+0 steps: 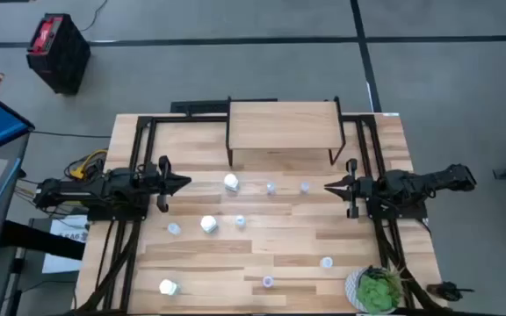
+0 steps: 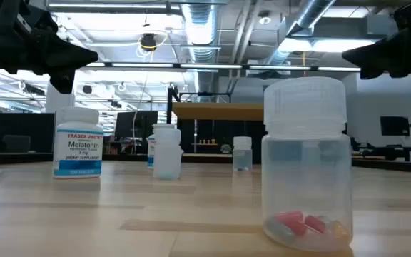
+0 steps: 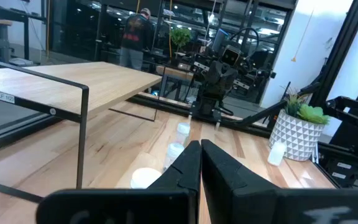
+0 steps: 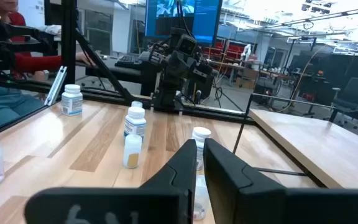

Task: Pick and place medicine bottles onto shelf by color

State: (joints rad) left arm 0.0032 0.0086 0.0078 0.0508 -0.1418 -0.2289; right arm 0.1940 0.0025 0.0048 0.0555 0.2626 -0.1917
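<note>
The light-wood shelf (image 1: 284, 123) stands on thin black legs at the table's far middle, its top bare. Three white bottles (image 1: 231, 183) (image 1: 208, 225) (image 1: 168, 287) and several small translucent bottles (image 1: 271, 188) (image 1: 305, 187) (image 1: 241, 221) stand upright on the table. My left gripper (image 1: 187, 183) is shut and empty, just left of the far white bottle. My right gripper (image 1: 328, 186) is slightly open and empty, just right of a translucent bottle. Both hover above the table, pointing at each other. The low view shows a translucent bottle (image 2: 307, 164) holding capsules up close.
A green potted plant (image 1: 378, 290) in a white pot sits at the table's near right corner. More translucent bottles stand toward the near side (image 1: 327, 262) (image 1: 268, 282) and the left (image 1: 174, 229). Black frame rails (image 1: 139, 158) run along both table sides. A person (image 3: 135, 34) stands beyond the table.
</note>
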